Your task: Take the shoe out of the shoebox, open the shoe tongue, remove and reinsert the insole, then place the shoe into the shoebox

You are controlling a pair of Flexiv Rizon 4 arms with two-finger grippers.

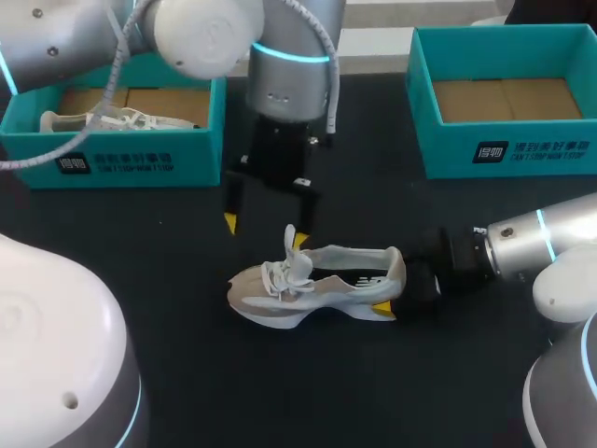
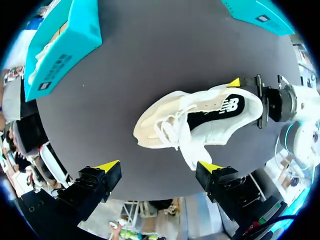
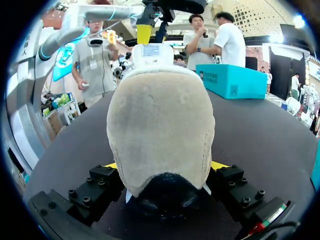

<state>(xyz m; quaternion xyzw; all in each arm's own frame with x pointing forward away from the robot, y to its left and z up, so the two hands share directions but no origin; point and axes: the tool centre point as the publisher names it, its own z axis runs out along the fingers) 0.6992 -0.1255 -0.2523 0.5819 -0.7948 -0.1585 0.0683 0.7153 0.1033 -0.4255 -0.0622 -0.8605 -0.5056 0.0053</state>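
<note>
R gripper (image 3: 165,167) is closest to its wrist cam. It's clamped on the heel of the shoe (image 1: 317,285) from both sides, w/ yellow tips just showing either side of the heel cup.

By size from there:
- The dark table (image 1: 140,243) carries everything.
- At its far edge are the left shoebox (image 1: 140,154), w/ a second shoe (image 1: 103,119) in it, and the right shoebox (image 1: 504,149). Both are well apart from the work.
- The shoe lies on its sole mid-table, out of either box, toe toward my left.
- L gripper (image 1: 265,231) hangs over the forefoot, fingers spread wide, holding nothing. Can't tell if either tip touches the tongue (image 2: 192,155).
- The laces (image 2: 167,130) look threaded and bunched at the tongue.
- The insole (image 2: 220,107) is in place, dark.

Risks, as I judge them:
- Biggest is the whole shoe shifting. The hold is at the heel only, so a pull on the tongue could lever the toe up or slide the heel out of the R fingers.
- L fingers are so far apart that closing may catch laces, not tongue. A loop snags and the tongue won't fold fwd.
- W/ laces snug the opening is narrow, so the insole could buckle or jam coming out.
- Smallest: R squeeze may crush the heel cup and pin the insole's back end.
</note>
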